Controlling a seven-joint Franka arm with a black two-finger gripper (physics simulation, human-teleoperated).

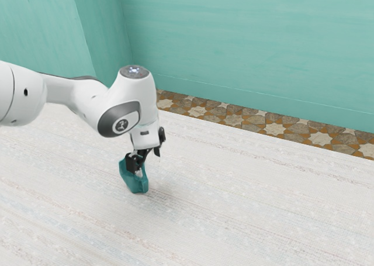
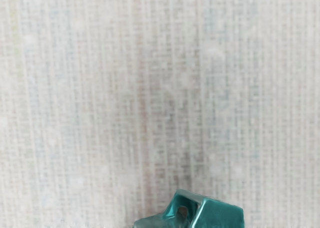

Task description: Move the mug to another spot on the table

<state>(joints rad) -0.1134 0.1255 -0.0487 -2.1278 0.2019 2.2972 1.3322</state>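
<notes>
A small teal mug (image 1: 135, 178) hangs tilted from my black gripper (image 1: 136, 163), low over the pale woven tabletop (image 1: 245, 196). The fingers close on the mug's upper edge from two sides, so the gripper is shut on it. Whether the mug's lower corner touches the table I cannot tell. In the wrist view the teal mug (image 2: 200, 214) sits just under my hand, with a small hole or handle opening showing in its glossy side, and the tabletop (image 2: 150, 87) lies beyond it.
The white arm (image 1: 76, 99) comes in from the exterior view's left. A strip of patterned brown floor tiles (image 1: 274, 125) runs past the table's far edge, below teal walls (image 1: 245, 38). Bare tabletop stretches toward the exterior view's right and front.
</notes>
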